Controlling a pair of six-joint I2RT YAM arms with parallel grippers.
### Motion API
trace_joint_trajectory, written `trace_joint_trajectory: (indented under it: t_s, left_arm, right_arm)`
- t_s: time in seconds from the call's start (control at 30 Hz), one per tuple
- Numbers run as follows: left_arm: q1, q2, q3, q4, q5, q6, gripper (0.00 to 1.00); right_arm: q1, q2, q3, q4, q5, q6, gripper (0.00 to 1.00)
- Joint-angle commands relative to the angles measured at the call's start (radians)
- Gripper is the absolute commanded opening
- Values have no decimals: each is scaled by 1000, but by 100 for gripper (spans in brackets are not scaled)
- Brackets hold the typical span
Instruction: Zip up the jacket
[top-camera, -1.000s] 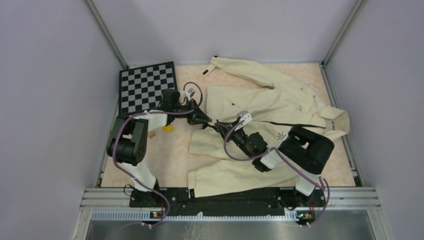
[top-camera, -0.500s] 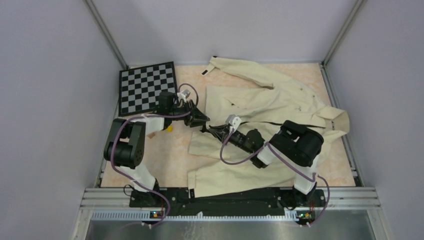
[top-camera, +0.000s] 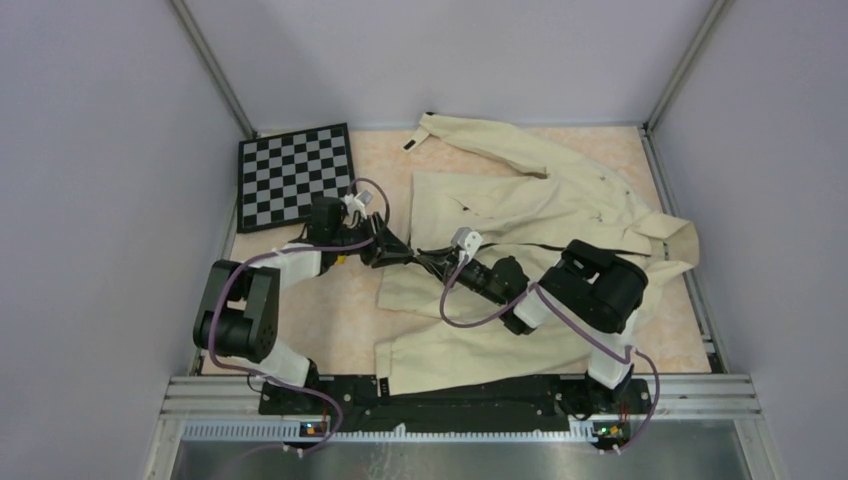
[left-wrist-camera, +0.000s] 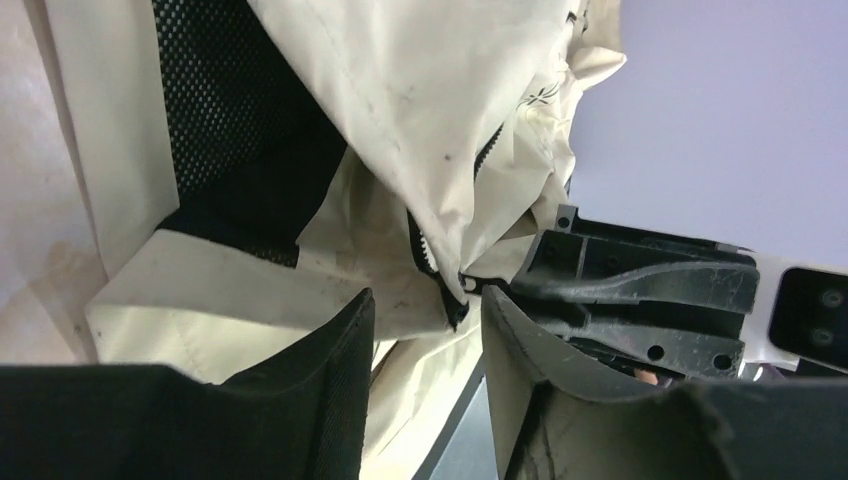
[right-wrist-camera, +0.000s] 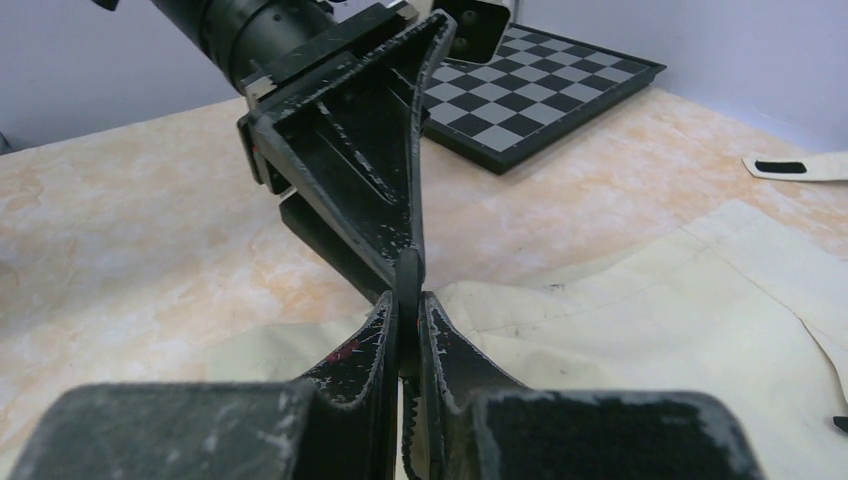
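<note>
The cream jacket (top-camera: 520, 205) lies spread over the table, its dark zipper line (top-camera: 560, 247) running along the front. At the jacket's left hem, my right gripper (top-camera: 425, 258) is shut on the zipper's end (right-wrist-camera: 408, 285), and zipper teeth show between its fingers (right-wrist-camera: 450, 350). My left gripper (top-camera: 392, 250) faces it from the left and stands open. The dark zipper end (left-wrist-camera: 455, 300) hangs just beyond the left gripper's (left-wrist-camera: 428, 295) fingertips and nothing is held. The right gripper (left-wrist-camera: 640, 290) fills the right of the left wrist view.
A checkerboard (top-camera: 295, 175) lies at the back left, behind the left arm. A small yellow thing (top-camera: 340, 258) sits partly under the left arm. The jacket's dark mesh lining (left-wrist-camera: 230, 110) shows where the hem is lifted. Walls enclose the table on three sides.
My left gripper has opened, let go of the jacket's hem and drawn back to the left. The right gripper slid left along the zipper, then stayed shut.
</note>
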Motion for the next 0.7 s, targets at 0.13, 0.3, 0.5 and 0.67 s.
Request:
trace_joint_trajectory:
  t_s: [0.13, 0.3, 0.5, 0.67]
  left_arm:
    - [-13, -60, -72, 159, 9, -47, 44]
    - [-61, 8, -43, 204, 44, -72, 35]
    - [-98, 38, -9, 196, 29, -64, 28]
    - [-82, 18, 15, 141, -35, -19, 4]
  right_arm:
    - [-12, -4, 26, 197, -33, 22, 0]
    - [-12, -1, 38, 197, -43, 25, 0]
    - [-12, -4, 40, 196, -40, 18, 0]
    - [-21, -9, 17, 197, -38, -20, 0]
